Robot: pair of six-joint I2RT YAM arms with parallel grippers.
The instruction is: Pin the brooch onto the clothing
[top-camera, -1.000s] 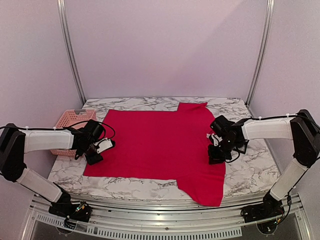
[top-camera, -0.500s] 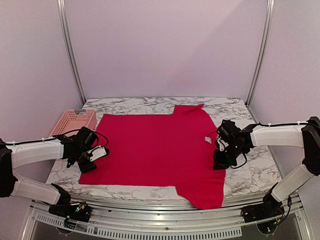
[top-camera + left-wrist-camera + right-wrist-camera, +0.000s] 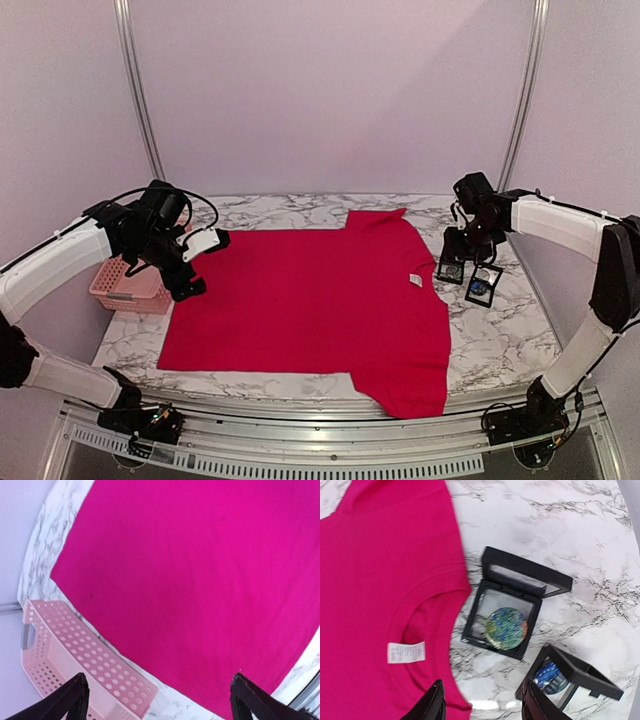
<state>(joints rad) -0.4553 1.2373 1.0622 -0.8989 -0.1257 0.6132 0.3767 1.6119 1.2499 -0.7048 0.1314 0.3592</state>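
Note:
The clothing, a red T-shirt (image 3: 300, 295), lies spread flat on the marble table, its white neck label (image 3: 406, 652) at the collar. To the right of the collar are two black display boxes. One holds a round green-blue brooch (image 3: 506, 628), the other a round blue brooch (image 3: 550, 677). My right gripper (image 3: 482, 695) hovers open above the collar edge and the boxes (image 3: 468, 278), holding nothing. My left gripper (image 3: 160, 690) is raised over the shirt's left edge, open wide and empty. In the top view it is at the left (image 3: 198, 265).
A pink perforated plastic basket (image 3: 125, 285) stands at the table's left edge, right beside the shirt's hem (image 3: 115, 645). The shirt's near sleeve (image 3: 410, 385) reaches the table's front edge. Metal frame posts rise at the back corners.
Both grippers let go of the shirt's side edges and opened. The left arm rose toward the basket; the right arm rose and swung back over the display boxes. The shirt now lies flat.

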